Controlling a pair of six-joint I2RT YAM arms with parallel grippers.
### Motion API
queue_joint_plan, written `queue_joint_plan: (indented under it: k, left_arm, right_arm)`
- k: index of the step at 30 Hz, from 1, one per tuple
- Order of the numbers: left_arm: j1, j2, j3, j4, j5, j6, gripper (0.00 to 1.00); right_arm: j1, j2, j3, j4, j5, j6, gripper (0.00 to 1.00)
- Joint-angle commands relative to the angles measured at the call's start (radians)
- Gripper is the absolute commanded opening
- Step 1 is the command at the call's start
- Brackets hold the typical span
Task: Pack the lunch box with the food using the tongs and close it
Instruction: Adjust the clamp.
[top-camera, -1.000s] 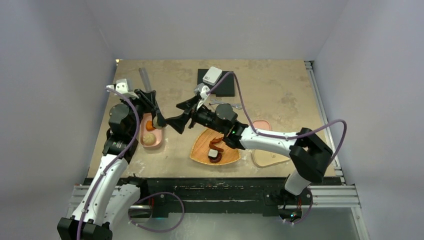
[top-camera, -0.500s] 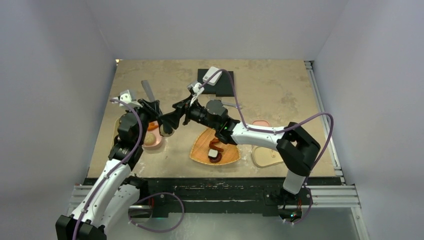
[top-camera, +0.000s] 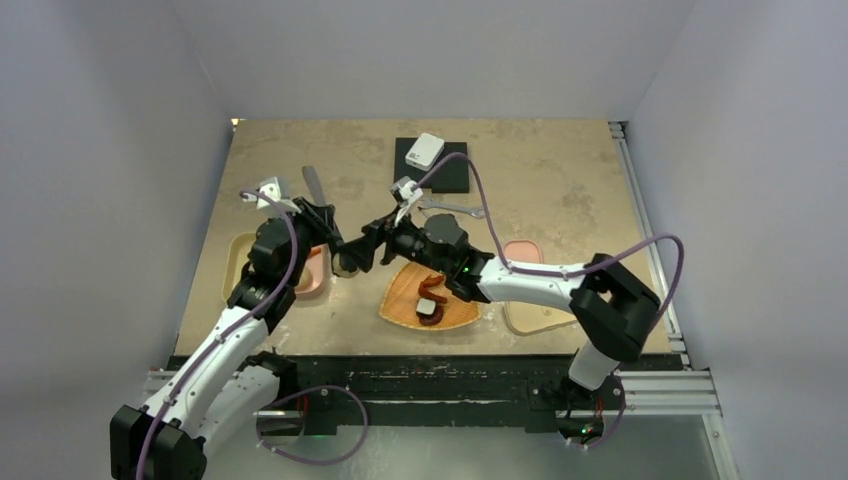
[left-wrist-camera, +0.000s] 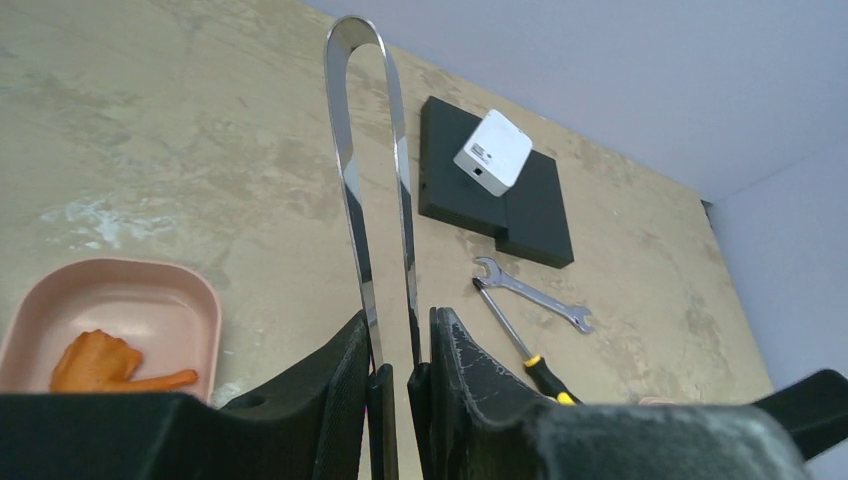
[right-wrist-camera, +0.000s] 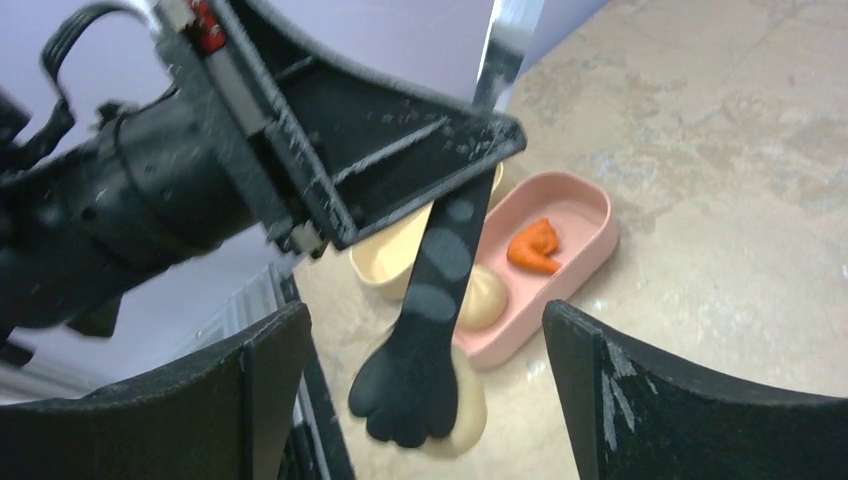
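Note:
My left gripper (left-wrist-camera: 400, 318) is shut on the tongs (left-wrist-camera: 352, 150), whose silver arms rise to a loop beyond the fingers. In the right wrist view the tongs' black paw tip (right-wrist-camera: 415, 385) hangs between the wide-apart fingers of my open right gripper (right-wrist-camera: 425, 315). A beige bun (right-wrist-camera: 472, 405) sits right behind that tip; I cannot tell if it is pinched. The pink lunch box (right-wrist-camera: 575, 215) holds another bun (right-wrist-camera: 482, 298) and an orange piece (right-wrist-camera: 533, 248). From above, the two grippers (top-camera: 335, 243) (top-camera: 358, 255) meet just right of the lunch box (top-camera: 312, 272). More food (top-camera: 430, 300) lies on an orange plate (top-camera: 400, 298).
A cream container (top-camera: 235, 265) lies left of the lunch box. A pink lid and a cream lid (top-camera: 530, 305) lie right of the plate. At the back stand a black block (top-camera: 452, 172) with a white box (top-camera: 428, 152), a wrench (left-wrist-camera: 530, 293) and a screwdriver (left-wrist-camera: 522, 348).
My left arm has moved down and slightly right with the tongs, staying near the lunch box. The right gripper pushed left toward the tongs, then drew back, staying open.

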Motion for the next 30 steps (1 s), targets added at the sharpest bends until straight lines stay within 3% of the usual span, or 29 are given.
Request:
queue_joint_plan:
  k: [1, 4, 12, 16, 21, 30]
  left_arm:
    - [-0.008, 0.010, 0.051, 0.081, 0.092, -0.036, 0.22]
    - [-0.008, 0.019, 0.063, 0.080, 0.126, -0.038, 0.22]
    - [-0.008, -0.048, 0.012, 0.250, 0.322, -0.080, 0.22]
    - [-0.007, -0.081, 0.012, 0.315, 0.434, -0.128, 0.22]
    - [-0.008, -0.094, 0.039, 0.366, 0.561, -0.156, 0.23]
    - [-0.006, -0.127, 0.051, 0.364, 0.569, -0.178, 0.24]
  right_arm:
    - [0.002, -0.166, -0.075, -0.002, 0.008, -0.001, 0.93]
    - [-0.009, -0.244, -0.124, -0.015, -0.023, -0.027, 0.98]
    - [-0.095, -0.286, -0.155, -0.030, -0.218, -0.034, 0.98]
    - [-0.173, -0.288, -0.203, 0.092, -0.398, 0.037, 0.98]
    - [-0.181, -0.288, -0.202, 0.168, -0.536, 0.048, 0.99]
    - [-0.181, -0.207, -0.127, 0.235, -0.574, 0.064, 0.99]
